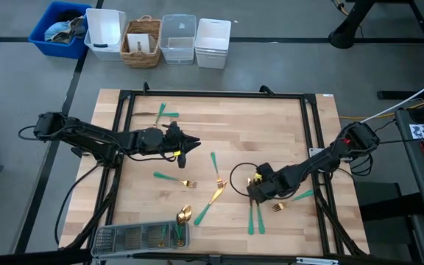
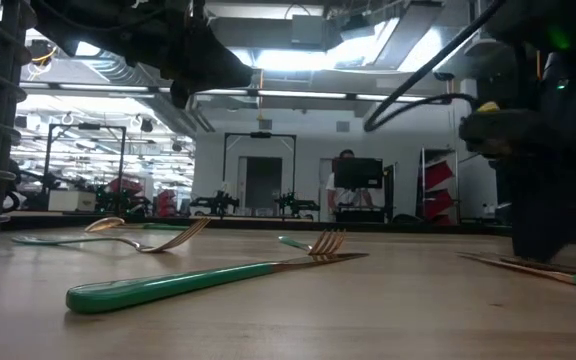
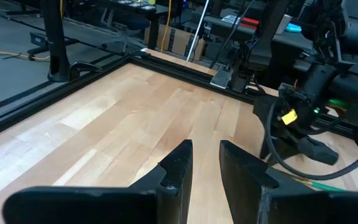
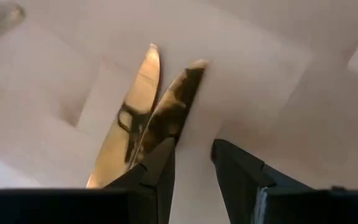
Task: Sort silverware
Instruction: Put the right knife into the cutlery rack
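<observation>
Silverware with gold heads and teal handles lies scattered on the wooden table: a fork point(image 1: 165, 112) at the far left, forks point(image 1: 174, 179) point(image 1: 216, 168) in the middle, a spoon point(image 1: 185, 215) near the grey mesh tray point(image 1: 124, 237), and two knives point(image 1: 255, 217) side by side. My right gripper point(image 1: 253, 193) points down over the knives' gold blades point(image 4: 143, 102), open, with nothing between its fingers. My left gripper point(image 1: 190, 151) hovers open above the table's middle, over bare wood point(image 3: 205, 146). My right gripper comes from above at the two knife blades, which lie flat on the table. One fingertip point(image 4: 161, 163) stands in front of the nearer blade point(image 4: 178, 99). I cannot tell whether it touches it.
Another fork point(image 1: 278, 207) and a teal handle point(image 1: 305, 194) lie beside my right gripper. A black frame point(image 1: 219, 94) rims the table. Bins and a basket point(image 1: 142, 43) stand beyond the far edge. Bare wood lies at the far right.
</observation>
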Robot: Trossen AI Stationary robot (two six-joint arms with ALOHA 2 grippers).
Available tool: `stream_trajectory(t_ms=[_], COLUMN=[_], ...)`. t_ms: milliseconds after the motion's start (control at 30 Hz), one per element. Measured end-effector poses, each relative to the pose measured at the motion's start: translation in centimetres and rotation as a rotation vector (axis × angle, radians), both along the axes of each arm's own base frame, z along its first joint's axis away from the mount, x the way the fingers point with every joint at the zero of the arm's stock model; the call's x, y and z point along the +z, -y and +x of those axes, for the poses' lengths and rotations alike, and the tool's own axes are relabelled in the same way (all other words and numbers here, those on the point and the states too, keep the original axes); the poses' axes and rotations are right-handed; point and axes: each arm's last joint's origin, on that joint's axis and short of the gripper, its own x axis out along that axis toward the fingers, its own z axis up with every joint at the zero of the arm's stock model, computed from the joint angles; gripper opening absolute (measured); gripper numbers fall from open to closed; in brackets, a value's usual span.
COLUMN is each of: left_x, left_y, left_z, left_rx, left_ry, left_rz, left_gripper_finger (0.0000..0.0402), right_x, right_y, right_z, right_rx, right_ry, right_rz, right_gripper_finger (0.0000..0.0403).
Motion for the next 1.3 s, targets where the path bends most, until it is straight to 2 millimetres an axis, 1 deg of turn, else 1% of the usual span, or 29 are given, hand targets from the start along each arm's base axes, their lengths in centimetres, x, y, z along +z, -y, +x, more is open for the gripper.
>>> stream_trajectory(t_ms=[233, 400, 467, 567, 667, 733, 867, 967, 1033, 1167, 1300], left_x=[-0.2, -0.3, -0.4, -0.4, -0.4, -0.4, -0.4, -0.4, -0.4, -0.4, -0.4], left_y=[0.0, 0.0, 0.0, 0.0, 0.0, 0.0, 0.0, 0.0, 0.0, 0.0, 0.0], left_z=[-0.1, -0.1, -0.1, -0.1, -0.1, -0.1, -0.1, -0.1, -0.1, -0.1, -0.1], left_rx=[-0.001, -0.006, -0.006, -0.006, -0.006, -0.006, -0.007, -0.007, -0.007, -0.007, -0.008], left_ry=[-0.025, -0.042, -0.05, -0.049, -0.049, -0.049, -0.049, -0.048, -0.048, -0.048, -0.049], left_rz=[0.003, 0.023, 0.026, 0.026, 0.026, 0.026, 0.026, 0.026, 0.026, 0.025, 0.025], left_gripper_finger=[0.0072, 0.0072, 0.0072, 0.0072, 0.0072, 0.0072, 0.0072, 0.0072, 0.0072, 0.0072, 0.0072], right_x=[-0.1, 0.0, 0.3, 1.5, 3.1, 4.1, 4.6, 4.1, 3.4, 1.8, 1.0], right_y=[1.3, 2.3, 2.2, 1.9, 0.8, -0.2, -2.5, -3.9, -4.9, -6.4, -6.8], right_z=[0.4, 0.8, 0.9, 1.3, 1.5, 1.8, 1.8, 1.4, 1.0, 1.2, 1.6], right_rx=[0.01, 0.068, 0.096, 0.109, 0.142, 0.175, 0.22, 0.203, 0.2, 0.22, 0.228], right_ry=[-0.016, -0.035, -0.053, -0.085, -0.119, -0.099, -0.018, -0.024, -0.05, -0.057, -0.048], right_rz=[-0.056, -0.076, -0.07, -0.056, -0.019, 0.019, 0.071, 0.089, 0.096, 0.125, 0.128], right_gripper_finger=[0.0117, 0.0117, 0.0117, 0.0117, 0.0117, 0.0117, 0.0117, 0.0117, 0.0117, 0.0117, 0.0117])
